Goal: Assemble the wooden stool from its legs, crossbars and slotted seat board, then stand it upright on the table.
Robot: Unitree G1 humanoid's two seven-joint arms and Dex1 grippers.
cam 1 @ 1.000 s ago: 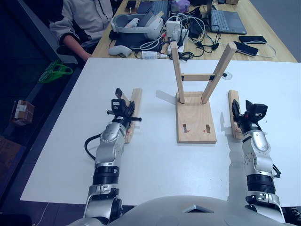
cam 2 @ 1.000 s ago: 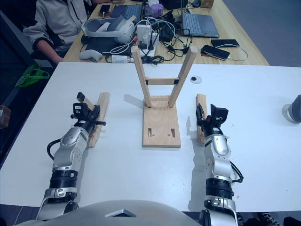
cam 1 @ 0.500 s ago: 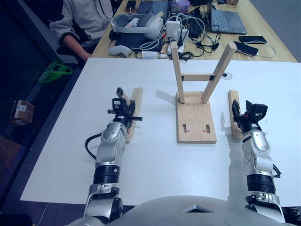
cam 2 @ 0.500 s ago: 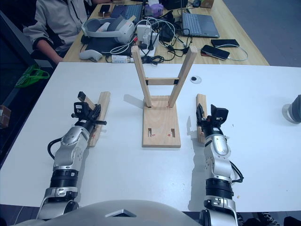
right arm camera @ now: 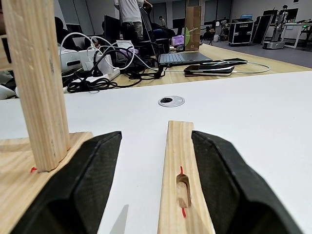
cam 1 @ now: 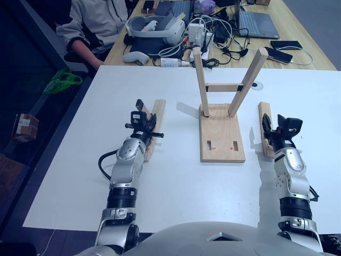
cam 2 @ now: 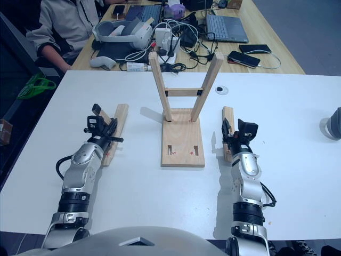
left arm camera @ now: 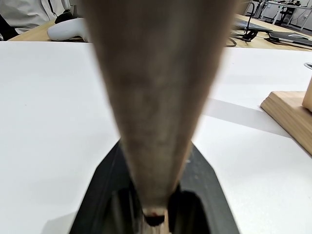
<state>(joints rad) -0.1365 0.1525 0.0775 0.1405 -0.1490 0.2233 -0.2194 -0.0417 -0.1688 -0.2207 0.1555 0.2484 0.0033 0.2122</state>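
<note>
The slotted seat board [cam 1: 222, 140] lies flat mid-table. Two legs joined by a crossbar [cam 1: 224, 87] stand upright in its far slots; the two near slots [cam 1: 211, 144] are bare. A loose wooden leg [cam 1: 156, 113] lies to the left of the board, and my left gripper [cam 1: 145, 119] is shut on a short crossbar that stands up from it; the left wrist view has this crossbar [left arm camera: 161, 97] running out between the black fingers [left arm camera: 100, 195]. Another loose leg [cam 1: 263, 114] with a slot [right arm camera: 183, 189] lies to the right of the board. My right gripper [cam 1: 277, 125] is open, one finger [right arm camera: 73, 185] on each side of that leg.
A round cable grommet [cam 1: 257, 84] sits in the white table behind the stool. A wooden desk beyond holds a headset [cam 1: 157, 28], cables, a laptop and phones, with a person seated at its left. A grey object [cam 2: 333, 125] stands at the table's right edge.
My left gripper has shifted slightly right and forward, and the left leg has moved with it. The right arm and the stool parts have stayed put.
</note>
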